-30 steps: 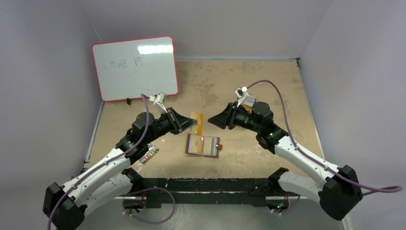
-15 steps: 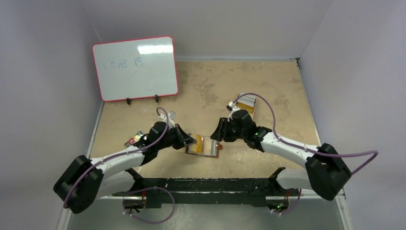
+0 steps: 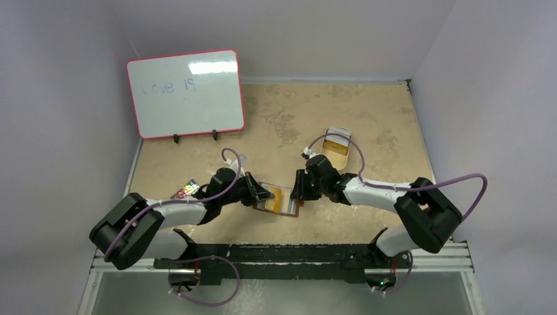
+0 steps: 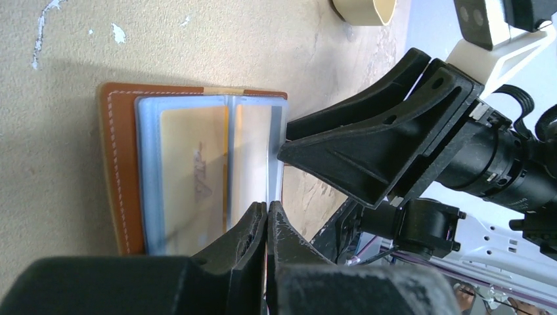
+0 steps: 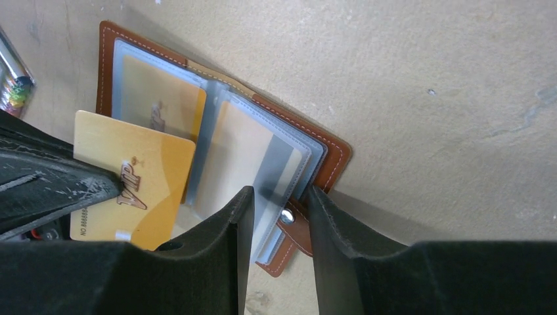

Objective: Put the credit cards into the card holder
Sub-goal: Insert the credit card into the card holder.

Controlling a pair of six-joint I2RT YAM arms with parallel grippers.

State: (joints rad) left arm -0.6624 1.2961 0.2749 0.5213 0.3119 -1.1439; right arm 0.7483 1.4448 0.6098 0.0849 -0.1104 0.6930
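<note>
left gripper [image 4: 266,211] closed on gold card [image 5: 131,190], card overlapping holder [image 5: 336,155] | right gripper [image 5: 279,197] half open, astride holder's snap edge | holder open on worktop [image 5: 427,98]

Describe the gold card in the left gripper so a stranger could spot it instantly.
From the red-framed whiteboard at the back left, come forward to the brown card holder lying open mid-table. The gold card overlaps it, pinched in the left gripper. Unlike the cards behind clear sleeves, it is bare and reads VIP.
</note>
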